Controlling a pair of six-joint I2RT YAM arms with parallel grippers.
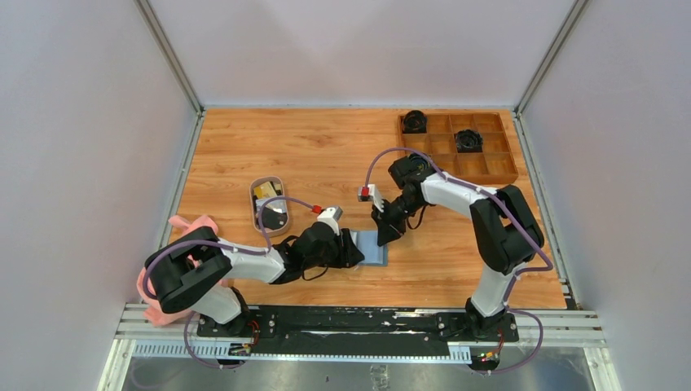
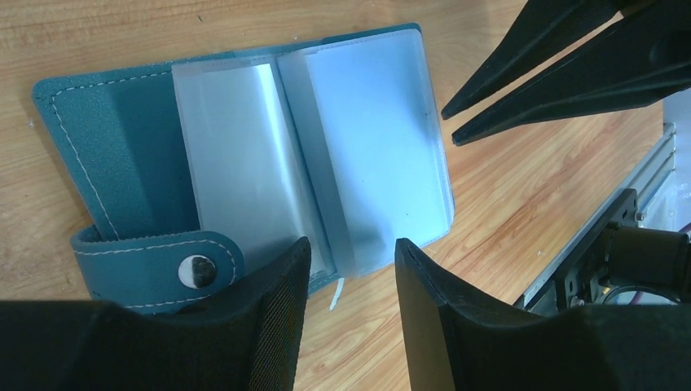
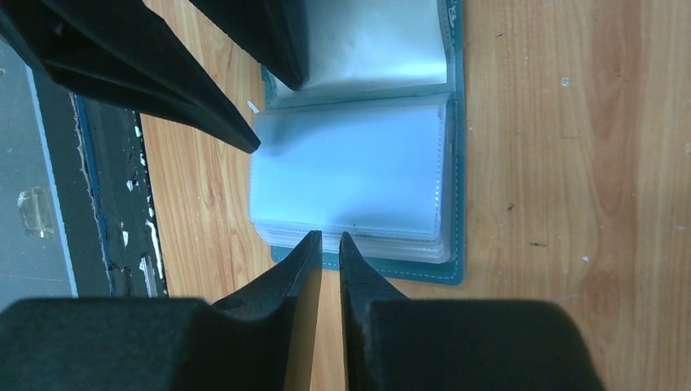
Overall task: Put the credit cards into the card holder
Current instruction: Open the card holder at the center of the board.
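While the card holder lies open btw the arms, left gripper hangs half-open, empty, at its edge. Right gripper is nearly closed, also empty. Credit cards sit in the oval dish. Risk: unpinned, the holder may slide or its sleeves flop shut.

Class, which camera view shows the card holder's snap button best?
The left wrist view: the snap button sits unobstructed on the card holder strap. The right wrist view shows only clear pockets; the top external view, a small blue patch.
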